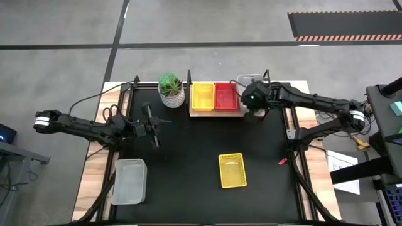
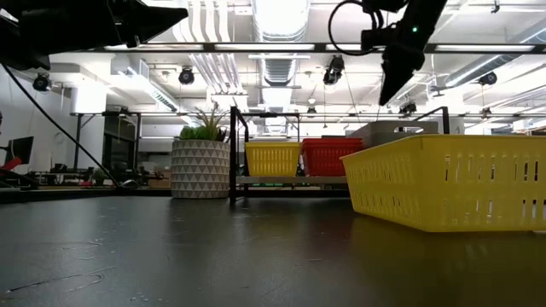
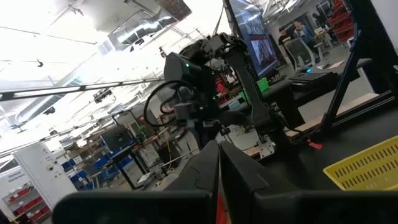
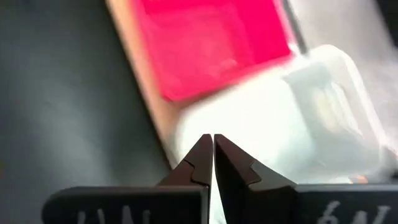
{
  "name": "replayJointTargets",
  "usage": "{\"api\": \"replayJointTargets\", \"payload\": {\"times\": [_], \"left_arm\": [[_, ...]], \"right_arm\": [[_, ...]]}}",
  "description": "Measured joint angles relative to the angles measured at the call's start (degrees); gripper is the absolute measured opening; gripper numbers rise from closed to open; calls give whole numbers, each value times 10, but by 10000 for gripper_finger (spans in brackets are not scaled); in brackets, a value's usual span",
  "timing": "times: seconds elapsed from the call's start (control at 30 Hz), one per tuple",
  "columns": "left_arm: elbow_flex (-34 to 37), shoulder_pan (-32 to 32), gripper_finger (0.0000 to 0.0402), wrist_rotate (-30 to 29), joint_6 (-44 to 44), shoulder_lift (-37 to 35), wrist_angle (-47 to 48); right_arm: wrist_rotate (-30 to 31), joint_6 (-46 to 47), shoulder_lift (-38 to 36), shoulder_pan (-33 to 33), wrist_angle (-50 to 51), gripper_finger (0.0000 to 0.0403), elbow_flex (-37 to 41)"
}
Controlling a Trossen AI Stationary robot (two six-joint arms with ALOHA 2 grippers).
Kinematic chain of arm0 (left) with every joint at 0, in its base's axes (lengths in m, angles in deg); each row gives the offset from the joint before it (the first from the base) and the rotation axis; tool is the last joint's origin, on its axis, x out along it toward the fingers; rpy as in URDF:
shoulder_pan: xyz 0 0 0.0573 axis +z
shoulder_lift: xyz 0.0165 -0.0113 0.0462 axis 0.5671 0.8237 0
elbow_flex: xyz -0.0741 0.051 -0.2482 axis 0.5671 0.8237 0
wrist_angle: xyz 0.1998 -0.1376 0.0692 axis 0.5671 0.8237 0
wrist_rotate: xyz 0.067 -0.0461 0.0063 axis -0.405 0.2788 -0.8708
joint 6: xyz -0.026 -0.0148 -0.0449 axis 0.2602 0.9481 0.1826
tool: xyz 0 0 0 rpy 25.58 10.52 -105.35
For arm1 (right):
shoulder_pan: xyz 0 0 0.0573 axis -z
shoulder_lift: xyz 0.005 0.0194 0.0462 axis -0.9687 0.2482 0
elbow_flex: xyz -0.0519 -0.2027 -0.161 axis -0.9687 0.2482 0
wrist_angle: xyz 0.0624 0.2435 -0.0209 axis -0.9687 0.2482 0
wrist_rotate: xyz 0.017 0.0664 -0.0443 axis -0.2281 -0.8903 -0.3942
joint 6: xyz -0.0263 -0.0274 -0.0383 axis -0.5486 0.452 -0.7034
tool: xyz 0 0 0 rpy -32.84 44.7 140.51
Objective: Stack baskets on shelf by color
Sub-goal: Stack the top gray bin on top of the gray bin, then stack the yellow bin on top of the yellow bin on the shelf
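Right pincer pinched empty above the shelf's right end, probably over grey basket; retreat straight up.

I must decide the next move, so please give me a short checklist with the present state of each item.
1. Right end effector empty: ok, shut on nothing, above the grey basket at the shelf's right end.
2. Left end effector empty: ok, shut, over the table's left side.
3. Colours on shelf separate: ok, yellow, red and grey side by side.
4. Baskets left on table: not ok, a yellow one and a grey one remain.
5. Grey basket sits flat: cannot tell.
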Motion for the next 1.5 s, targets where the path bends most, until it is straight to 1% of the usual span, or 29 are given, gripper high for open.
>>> {"api": "replayJointTargets", "payload": {"times": [0.07, 0.1, 0.27, 0.47, 0.53, 0.7, 0.83, 1.0, 1.13, 1.23, 1.33, 1.5], "left_arm": [[0, 0, 0, 0, 0, 0, 0], [0, 0, 0, 0, 0, 0, 0], [0, 0, 0, 0, 0, 0, -2], [0, 0, 0, 0, 0, 0, -3], [0, 0, 0, 0, 0, 0, -3], [0, 0, 0, 0, 0, 0, -3], [0, 0, 0, 0, 0, 0, -3], [0, 0, 0, 0, 0, 0, -3], [0, 0, 0, 0, 0, 0, -3], [0, 0, 0, 0, 0, 0, -3], [0, 0, 0, 0, 0, 0, -3], [0, 0, 0, 0, 0, 0, -3]], "right_arm": [[24, 3, 2, 0, 22, 9, -8], [26, 2, 2, 0, 25, 9, -9], [25, -15, 7, 7, -3, 9, 3], [21, -31, 29, 33, -37, 9, 19], [14, -36, 42, 41, -43, 9, 24], [-51, -41, 78, 51, -61, 9, 24], [-59, -45, 97, 51, -71, 9, 24], [-54, -45, 101, 52, -72, 9, 24], [-51, -45, 89, 51, -71, 9, 24], [-36, -42, 67, 51, -71, 9, 24], [-34, -29, 41, 46, -69, 9, 19], [-43, -11, -8, 1, -75, 9, 19]]}}
